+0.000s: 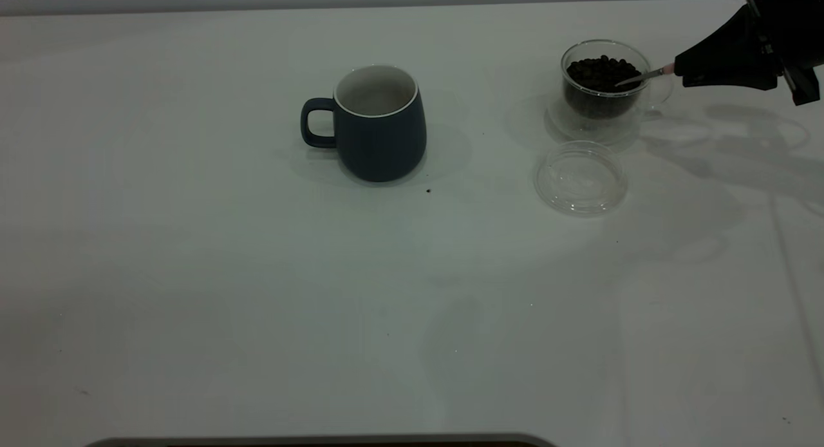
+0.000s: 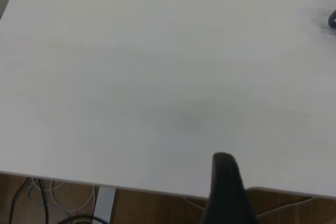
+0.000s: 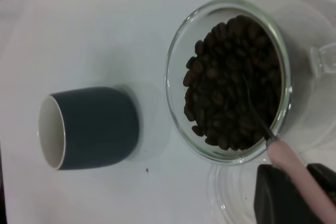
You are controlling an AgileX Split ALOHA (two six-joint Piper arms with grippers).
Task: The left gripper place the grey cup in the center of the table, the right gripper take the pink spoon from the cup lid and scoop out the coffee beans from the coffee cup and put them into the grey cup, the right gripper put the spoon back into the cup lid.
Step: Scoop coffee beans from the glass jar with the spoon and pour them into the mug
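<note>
I'm dipping the spoon [image 1: 644,76], clamped in my right claw [image 1: 682,70] at upper right, into the beans [image 1: 602,72]. Mug [image 1: 380,122] is already centered, apparently empty; lid [image 1: 580,178] waiting. Left claw's state: open.

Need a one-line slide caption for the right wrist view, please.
Right gripper holds the pink spoon in the coffee cup's beans; grey cup nearby.

Upright grey cup [image 1: 380,125] mid-table [image 1: 257,292]; pink spoon [image 1: 644,75] tip in coffee cup's [image 1: 605,80] beans [image 1: 602,73]; lid [image 1: 580,178] beside.
</note>
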